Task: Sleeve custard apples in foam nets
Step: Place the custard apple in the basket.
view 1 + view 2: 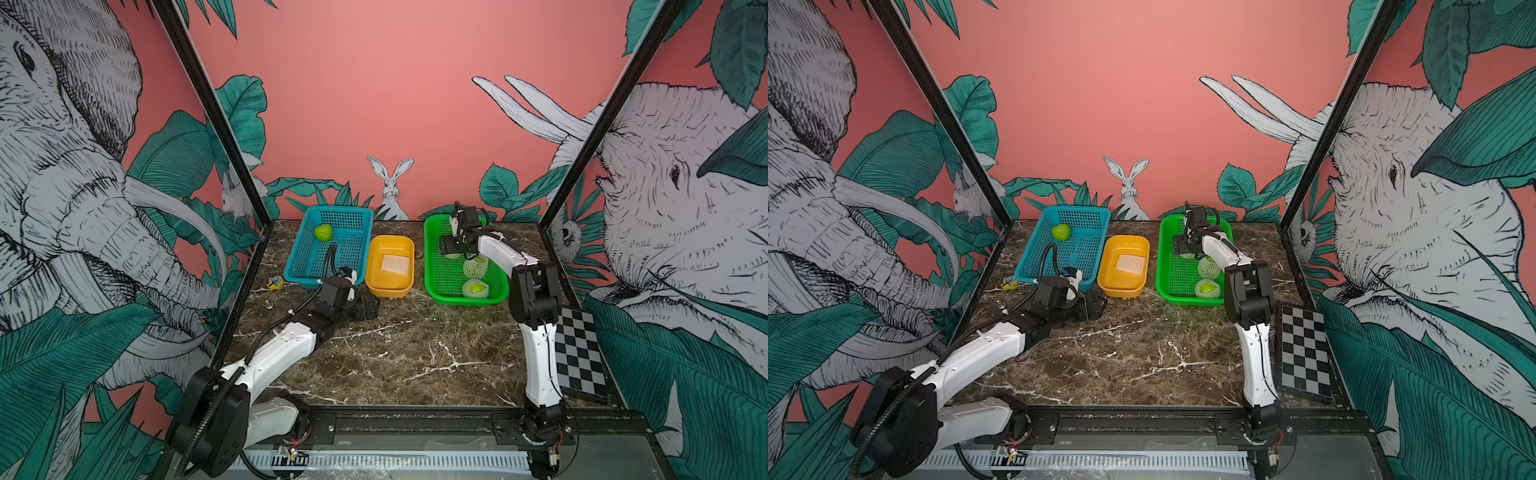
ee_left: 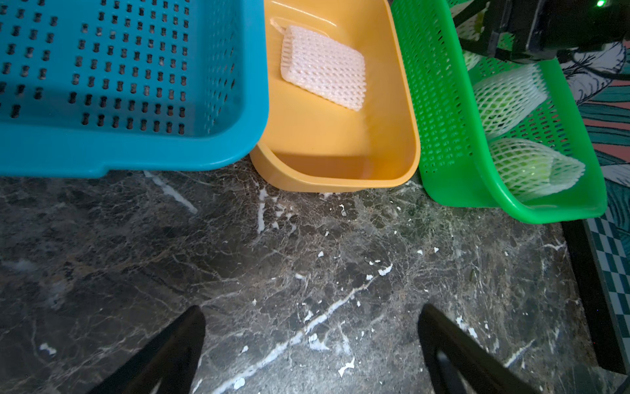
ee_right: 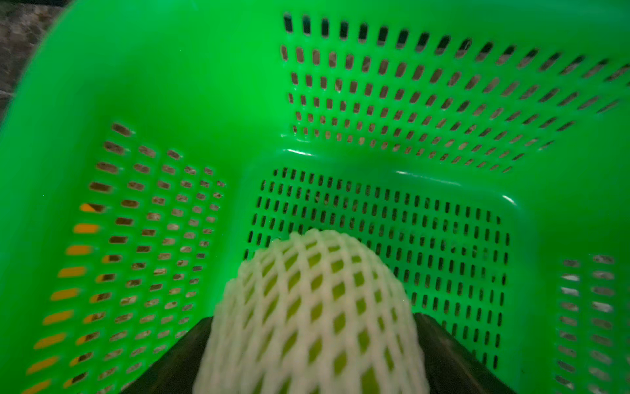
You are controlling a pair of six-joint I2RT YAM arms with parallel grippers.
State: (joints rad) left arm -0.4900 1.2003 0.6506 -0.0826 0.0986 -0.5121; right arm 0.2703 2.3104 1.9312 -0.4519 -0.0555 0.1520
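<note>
Inside the green basket (image 3: 153,85), a custard apple (image 3: 313,300) wrapped in a foam net (image 3: 272,273) is sitting between the fingers (image 3: 446,344) of the right gripper (image 3: 312,317). The jaws are standing wide on either side of the fruit, right against the mesh. Whether they are pressing on it or only flanking it, I cannot tell.

In a top view, a second netted fruit (image 1: 476,266) is lying just beside the gripper, toward the front of the basket. A third netted fruit (image 1: 475,288) is resting near the front rim, with green skin showing through its open end.

Next to the green basket, a yellow tub (image 1: 388,291) is holding a flat foam net (image 1: 395,264), which is lying on its floor.

Beyond the tub, a blue basket (image 1: 303,284) is holding a bare custard apple (image 1: 323,232) toward its back left corner.

The left gripper (image 2: 312,308) is hanging low over the dark marble table (image 1: 395,353), just in front of the tub and the blue basket. Its jaws are spread wide apart, with only marble showing between them.

A checkerboard panel (image 1: 577,353) is lying at the table's right edge, beside the right arm.
</note>
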